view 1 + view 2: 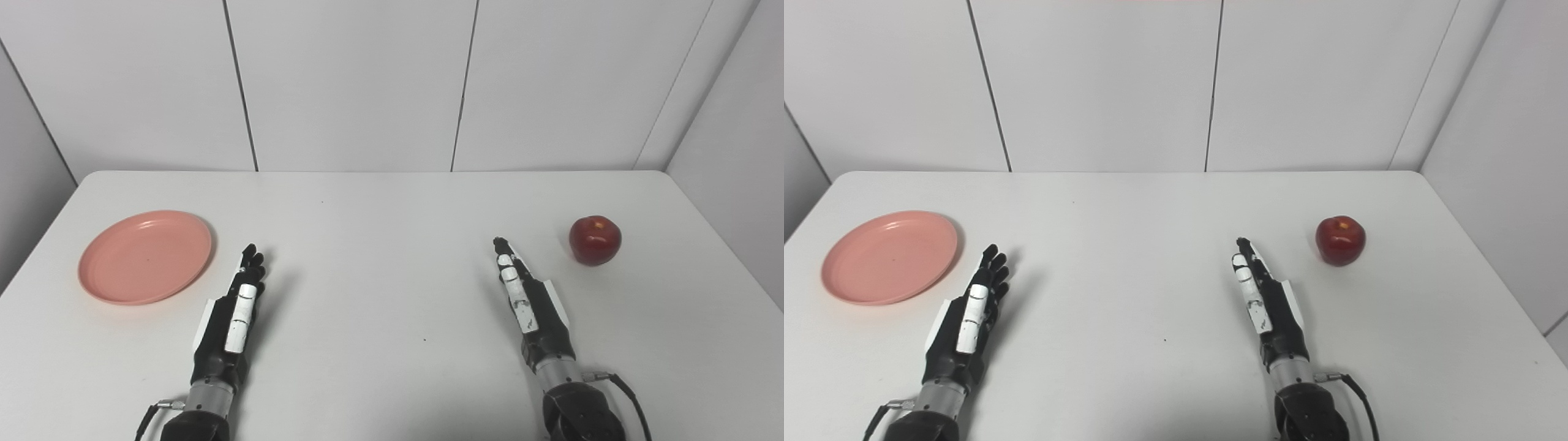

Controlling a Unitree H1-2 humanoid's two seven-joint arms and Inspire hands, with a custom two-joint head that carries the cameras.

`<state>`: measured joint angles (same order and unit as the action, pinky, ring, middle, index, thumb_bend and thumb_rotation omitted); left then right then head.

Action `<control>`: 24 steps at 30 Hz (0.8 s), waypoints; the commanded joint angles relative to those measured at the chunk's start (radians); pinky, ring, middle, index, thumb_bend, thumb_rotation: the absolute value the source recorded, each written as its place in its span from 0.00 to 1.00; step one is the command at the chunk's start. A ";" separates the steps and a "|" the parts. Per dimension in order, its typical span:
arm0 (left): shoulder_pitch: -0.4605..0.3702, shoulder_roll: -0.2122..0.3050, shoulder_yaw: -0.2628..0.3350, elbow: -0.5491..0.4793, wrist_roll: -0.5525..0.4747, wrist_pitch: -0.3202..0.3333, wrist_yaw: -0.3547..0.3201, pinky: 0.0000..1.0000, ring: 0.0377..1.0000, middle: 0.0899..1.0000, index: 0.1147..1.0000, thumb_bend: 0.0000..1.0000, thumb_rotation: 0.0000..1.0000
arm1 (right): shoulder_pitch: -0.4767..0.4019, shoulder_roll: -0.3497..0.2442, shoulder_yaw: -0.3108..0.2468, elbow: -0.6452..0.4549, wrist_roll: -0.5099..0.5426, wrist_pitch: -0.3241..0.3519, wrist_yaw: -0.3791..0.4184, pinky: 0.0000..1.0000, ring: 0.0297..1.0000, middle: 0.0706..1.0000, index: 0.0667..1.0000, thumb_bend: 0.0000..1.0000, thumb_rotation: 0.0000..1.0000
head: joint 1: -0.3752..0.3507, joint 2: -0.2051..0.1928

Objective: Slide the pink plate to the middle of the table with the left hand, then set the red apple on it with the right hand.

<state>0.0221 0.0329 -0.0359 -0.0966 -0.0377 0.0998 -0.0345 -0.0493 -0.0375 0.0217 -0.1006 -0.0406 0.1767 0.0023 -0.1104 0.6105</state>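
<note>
Both hands lie empty with fingers extended, the left hand (236, 306) beside the pink plate (145, 256) at frame left, the right hand (527, 294) near the red apple (595, 240), each apparently staged for its own object.

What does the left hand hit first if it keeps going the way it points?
Probably nothing: the left hand points up-table, passing right of the plate; bare table ahead.
</note>
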 commanded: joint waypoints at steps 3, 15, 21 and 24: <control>0.028 -0.035 0.018 -0.027 -0.025 -0.028 0.021 1.00 1.00 1.00 1.00 0.76 0.99 | -0.013 0.028 -0.025 -0.028 0.030 0.002 -0.014 1.00 1.00 0.98 0.93 0.77 1.00 | 0.002 0.000; 0.025 -0.048 0.047 -0.038 -0.116 0.049 0.040 1.00 1.00 1.00 1.00 0.68 1.00 | -0.012 0.065 -0.049 -0.015 0.050 -0.038 -0.036 1.00 1.00 1.00 0.96 0.78 1.00 | 0.003 0.001; 0.024 -0.057 0.053 -0.037 -0.117 0.040 0.055 1.00 1.00 1.00 1.00 0.65 1.00 | -0.012 0.073 -0.053 -0.006 0.047 -0.066 -0.047 1.00 1.00 1.00 0.97 0.79 1.00 | 0.002 0.001; 0.023 -0.060 0.056 -0.031 -0.112 0.025 0.059 1.00 1.00 1.00 1.00 0.63 1.00 | -0.012 0.074 -0.054 -0.004 0.048 -0.071 -0.050 1.00 1.00 1.00 0.97 0.79 1.00 | 0.003 0.001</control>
<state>0.0214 0.0090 0.0101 -0.1164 -0.1471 0.1451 0.0073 -0.0447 0.0316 -0.0242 -0.0926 0.0044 0.1543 -0.0380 -0.1089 0.6121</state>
